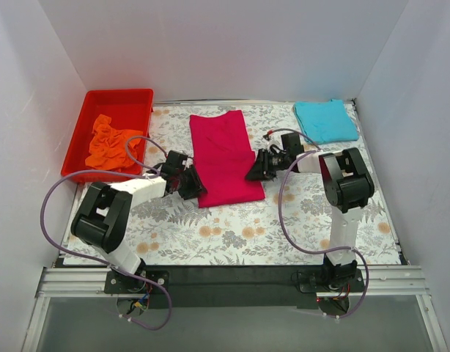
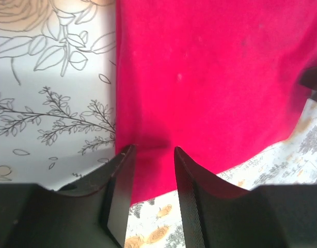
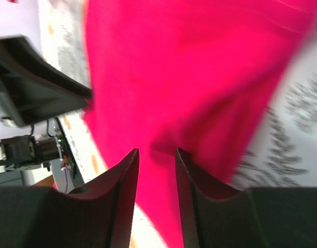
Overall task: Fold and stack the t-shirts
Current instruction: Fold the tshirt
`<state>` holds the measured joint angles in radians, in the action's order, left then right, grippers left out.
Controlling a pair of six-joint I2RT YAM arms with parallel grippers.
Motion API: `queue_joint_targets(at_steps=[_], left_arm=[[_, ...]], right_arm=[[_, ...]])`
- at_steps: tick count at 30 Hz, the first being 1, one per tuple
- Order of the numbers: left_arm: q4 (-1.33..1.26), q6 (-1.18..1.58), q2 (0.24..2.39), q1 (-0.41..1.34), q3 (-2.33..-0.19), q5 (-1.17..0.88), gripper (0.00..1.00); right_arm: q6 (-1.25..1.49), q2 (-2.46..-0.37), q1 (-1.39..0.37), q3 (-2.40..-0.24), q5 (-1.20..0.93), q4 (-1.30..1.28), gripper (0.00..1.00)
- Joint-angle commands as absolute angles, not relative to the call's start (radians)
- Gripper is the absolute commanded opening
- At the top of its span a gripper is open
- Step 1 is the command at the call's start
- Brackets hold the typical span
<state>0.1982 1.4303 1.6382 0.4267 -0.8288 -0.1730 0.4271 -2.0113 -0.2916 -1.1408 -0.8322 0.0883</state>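
Black fingers of the left pincer [image 2: 153, 150] stood a narrow gap apart at the left edge of the pink shirt [image 2: 215, 77], one finger over the printed surface [image 2: 50, 103], the other over cloth. Pink showed in the gap, but whether it was pinched or only straddled could not be told. Opposite, the right pincer [image 3: 156, 152] sat at a similar gap over a raised ridge of that shirt's right edge. The cloth lay beneath the open jaws, not held. Taking both side edges at about the same level would let the arms carry the near half up and over together, which probably explained the mirrored placing. The shirt lay flat and long down the middle of the surface, not yet folded short. Further out, the blue shirt [image 1: 325, 121] lay folded at the far right corner, likely the base of the stack. At the far left the orange shirt [image 1: 111, 147] sat crumpled in the red bin [image 1: 115, 97], not yet dealt with.
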Motion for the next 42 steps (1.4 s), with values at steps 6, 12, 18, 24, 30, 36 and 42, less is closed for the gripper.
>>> queue_joint_targets(at_steps=[6, 12, 18, 24, 30, 36, 42], left_arm=[[0.245, 1.428, 1.571, 0.419, -0.798, -0.124, 0.35], [0.296, 1.397, 1.47, 0.428, -0.818, -0.169, 0.4], [0.298, 1.416, 1.457, 0.492, -0.854, -0.242, 0.35], [0.261, 1.416, 1.563, 0.557, -0.867, -0.287, 0.28], [0.245, 1.433, 1.628, 0.56, -0.816, -0.227, 0.2], [0.265, 1.424, 1.585, 0.555, -0.755, -0.187, 0.17], [0.304, 1.427, 1.471, 0.555, -0.787, -0.167, 0.19]], right_arm=[[0.351, -1.993, -0.232, -1.054, -0.848, 0.124, 0.34], [0.39, -1.833, -0.274, -0.989, -0.903, 0.124, 0.34], [0.436, -1.773, -0.409, -0.983, -0.905, 0.133, 0.32], [0.445, -1.867, -0.517, -1.002, -0.87, 0.178, 0.29], [0.44, -2.003, -0.517, -0.962, -0.877, 0.27, 0.22], [0.431, -1.976, -0.476, -0.931, -0.888, 0.273, 0.21], [0.436, -1.846, -0.4, -0.877, -0.902, 0.268, 0.21]])
